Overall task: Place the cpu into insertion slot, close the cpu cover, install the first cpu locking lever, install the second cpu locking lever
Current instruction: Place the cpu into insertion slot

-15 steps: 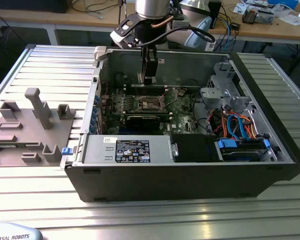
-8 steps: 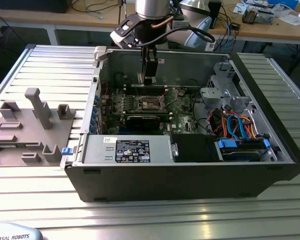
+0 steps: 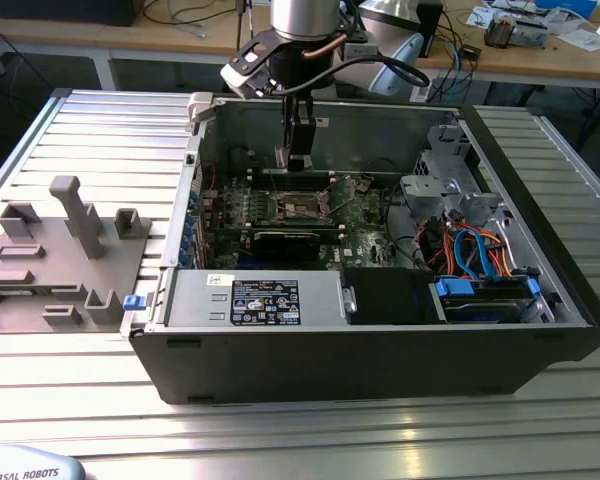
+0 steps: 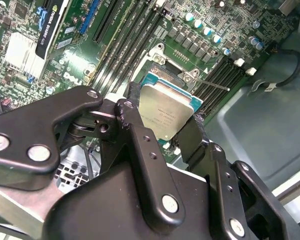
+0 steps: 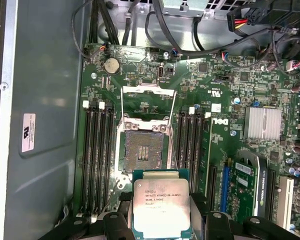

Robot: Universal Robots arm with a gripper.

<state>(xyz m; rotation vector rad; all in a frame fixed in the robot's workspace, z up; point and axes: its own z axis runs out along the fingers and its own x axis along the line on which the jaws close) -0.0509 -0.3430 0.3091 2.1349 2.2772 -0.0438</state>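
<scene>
Gripper (image 4: 165,119) jaws clamped on cpu (image 5: 161,207) edges, held above the insertion slot (image 5: 142,150), far-centre in the case (cpu cover (image 5: 147,90) flipped open). Risk: tilted or offset set-down bends pins; thin edge grip could slip.

You'll find dark print on the square silver-grey cpu (image 5: 161,207), a white printed sticker (image 5: 28,132) on the grey case wall (image 5: 50,75), and white lettering on the green motherboard (image 5: 140,75).

Insertion slot (image 5: 141,151): bare, open from above.
Sides: low memory slots (image 5: 99,160) flank it.
Cpu cover (image 5: 148,90): swung back, off the slot.
</scene>
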